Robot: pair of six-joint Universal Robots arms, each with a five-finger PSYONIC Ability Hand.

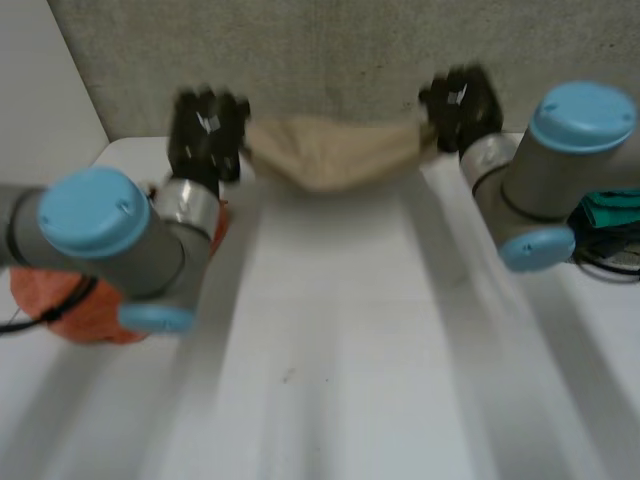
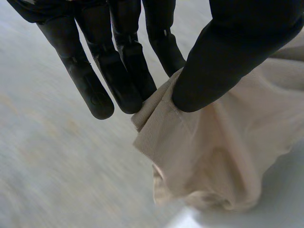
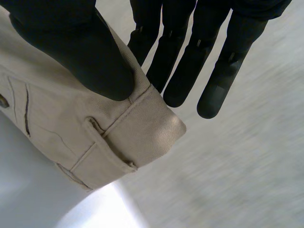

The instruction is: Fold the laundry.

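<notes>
Overhead, beige garment [image 1: 335, 155] sags between my left hand [image 1: 205, 130] and right hand [image 1: 462, 105]; wrist views add each pinching an end, belt loop [image 3: 107, 142] just beside the right hand.

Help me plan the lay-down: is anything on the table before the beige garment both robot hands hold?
Nothing visible does. The beige garment hangs between the left robot hand and right robot hand; the orange cloth lies aside, under the left arm.

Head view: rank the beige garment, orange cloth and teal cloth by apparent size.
Largest: beige garment.
Next: orange cloth, though the left arm hides part, so unsure.
Smallest: teal cloth, partly behind the right arm.
</notes>
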